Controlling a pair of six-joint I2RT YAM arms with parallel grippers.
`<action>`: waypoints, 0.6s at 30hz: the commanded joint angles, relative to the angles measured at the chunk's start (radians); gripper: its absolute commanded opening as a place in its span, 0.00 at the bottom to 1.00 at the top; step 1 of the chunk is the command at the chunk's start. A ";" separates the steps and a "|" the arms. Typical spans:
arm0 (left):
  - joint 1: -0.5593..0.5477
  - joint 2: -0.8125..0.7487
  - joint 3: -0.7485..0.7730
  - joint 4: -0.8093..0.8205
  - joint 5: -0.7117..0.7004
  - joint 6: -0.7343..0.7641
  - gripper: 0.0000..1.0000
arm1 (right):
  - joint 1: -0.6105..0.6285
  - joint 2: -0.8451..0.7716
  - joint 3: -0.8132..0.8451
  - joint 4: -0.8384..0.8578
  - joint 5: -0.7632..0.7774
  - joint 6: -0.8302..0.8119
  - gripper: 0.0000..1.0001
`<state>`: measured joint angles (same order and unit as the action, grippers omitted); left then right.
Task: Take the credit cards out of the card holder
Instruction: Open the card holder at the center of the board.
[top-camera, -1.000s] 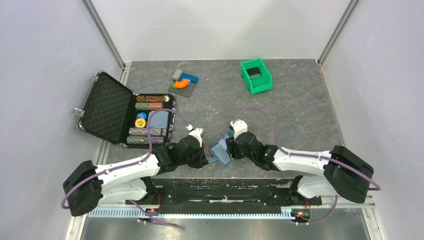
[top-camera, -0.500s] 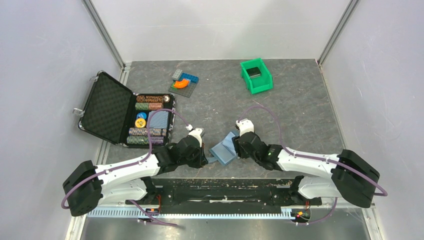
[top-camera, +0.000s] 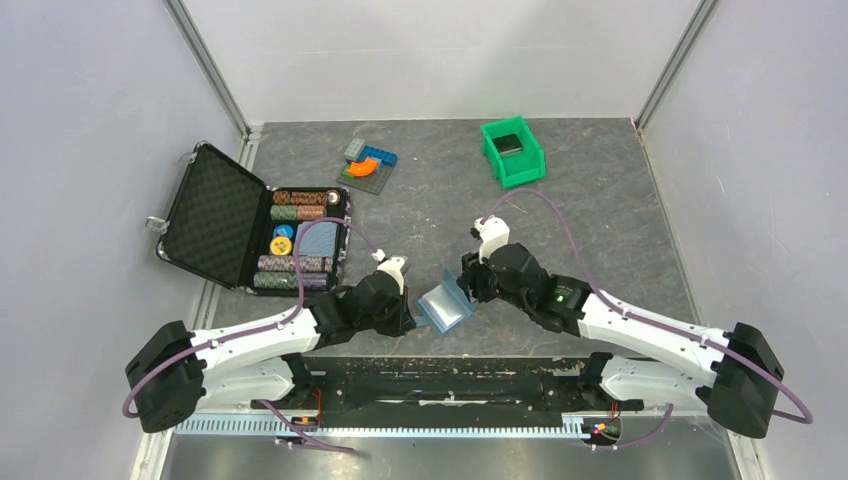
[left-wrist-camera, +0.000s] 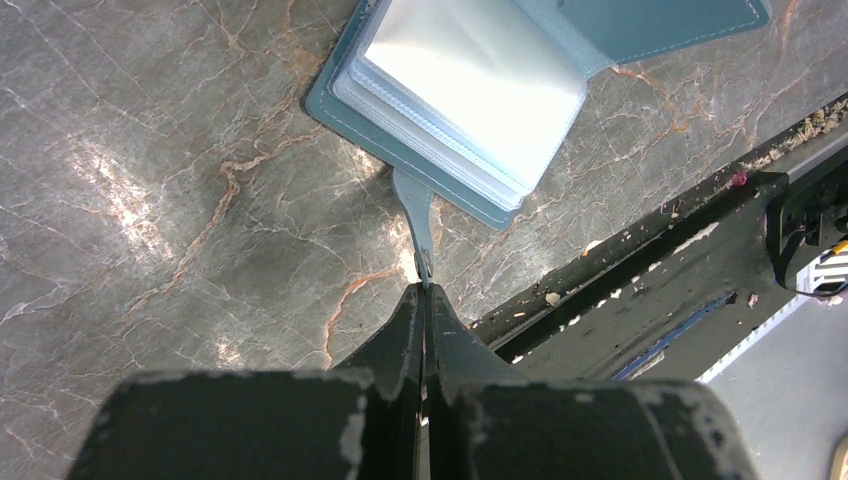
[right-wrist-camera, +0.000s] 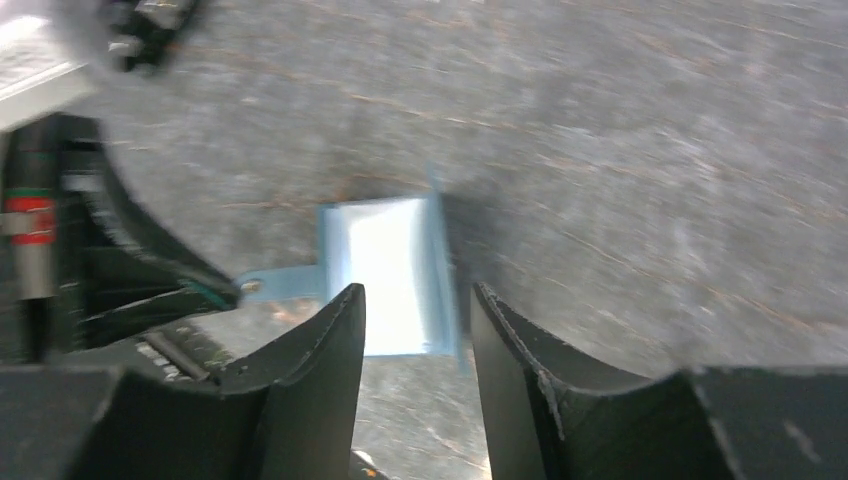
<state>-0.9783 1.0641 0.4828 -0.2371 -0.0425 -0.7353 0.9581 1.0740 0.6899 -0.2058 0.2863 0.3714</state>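
The teal-blue card holder (top-camera: 445, 306) lies open on the table between my two arms, its pale clear sleeves (left-wrist-camera: 465, 75) facing up. My left gripper (left-wrist-camera: 424, 287) is shut on the holder's thin strap (left-wrist-camera: 415, 210), at the snap end. The right gripper (right-wrist-camera: 415, 305) hovers open just above and beyond the holder (right-wrist-camera: 385, 262), with nothing between its fingers. In the top view the left gripper (top-camera: 405, 315) is at the holder's left edge and the right gripper (top-camera: 467, 287) at its far right corner. The credit cards are hidden; the sleeves facing up look pale and glossy.
An open black foam-lined case (top-camera: 215, 225) with rows of poker chips (top-camera: 297, 238) stands at the left. Toy bricks on a grey plate (top-camera: 367, 163) lie at the back. A green bin (top-camera: 512, 152) at the back right holds a dark flat rectangle. The black base rail (left-wrist-camera: 650, 240) runs close in front.
The right gripper has risen up from the holder and its jaws have narrowed a little. The holder now lies flatter and open. The left arm has not moved.
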 joint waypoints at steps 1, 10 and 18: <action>0.000 -0.014 0.003 0.027 0.010 -0.031 0.02 | 0.000 -0.004 -0.030 0.187 -0.256 0.013 0.44; 0.001 -0.070 0.003 0.048 0.024 -0.032 0.02 | 0.056 0.083 -0.074 0.293 -0.315 0.034 0.50; 0.001 -0.076 -0.001 0.015 0.017 -0.033 0.02 | 0.060 0.268 -0.002 0.244 -0.204 -0.029 0.67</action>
<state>-0.9783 1.0061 0.4828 -0.2306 -0.0235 -0.7357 1.0168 1.2633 0.6231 0.0360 0.0242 0.3897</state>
